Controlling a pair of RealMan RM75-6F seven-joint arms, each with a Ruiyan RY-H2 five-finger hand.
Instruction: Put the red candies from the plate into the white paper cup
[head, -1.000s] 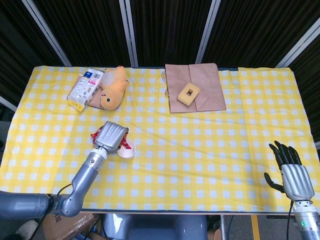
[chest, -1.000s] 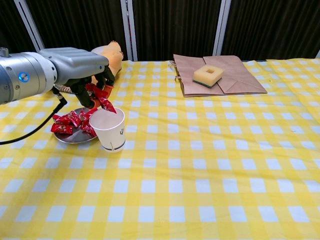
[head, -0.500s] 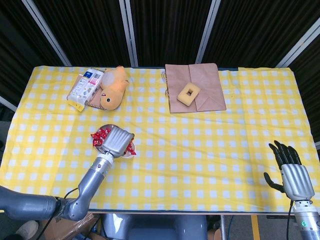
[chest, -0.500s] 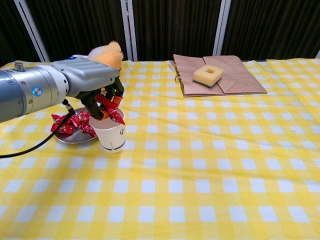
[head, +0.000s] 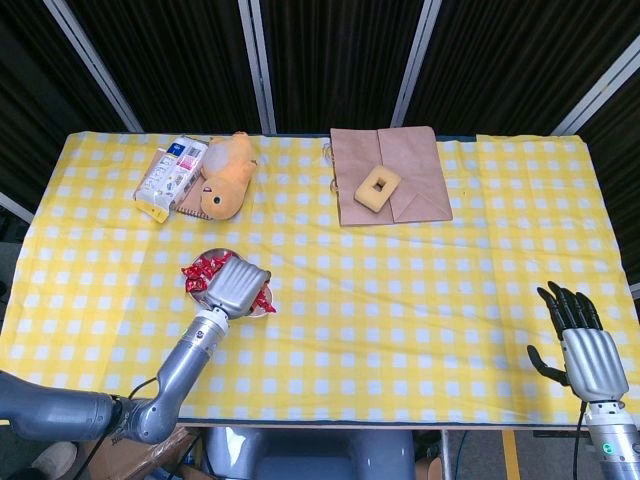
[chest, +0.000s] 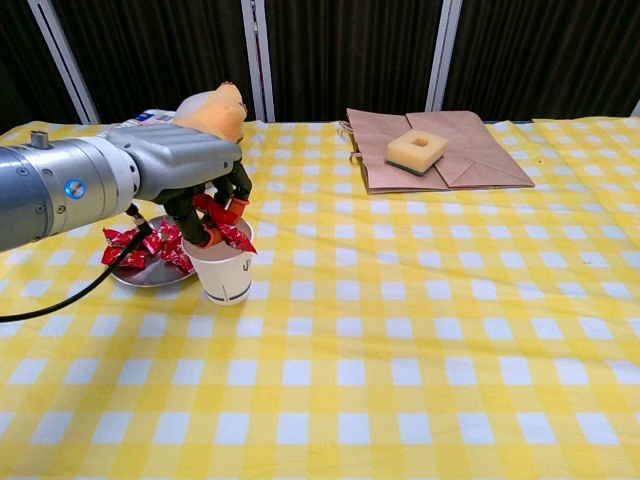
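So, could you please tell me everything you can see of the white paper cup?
The cup is a small white paper one with a faint dark mark on its side, tapering toward the base. It stands upright on the yellow checked cloth, beside the right edge of the plate. The left hand hovers over its mouth, holding a red candy just at the rim. In the head view the hand hides nearly all of it. Whether candies already lie inside cannot be seen.

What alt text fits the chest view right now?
The left robot hand holds a red candy over the white paper cup; more red candies lie on the plate beside it. Behind, a sponge rests on a brown paper bag.
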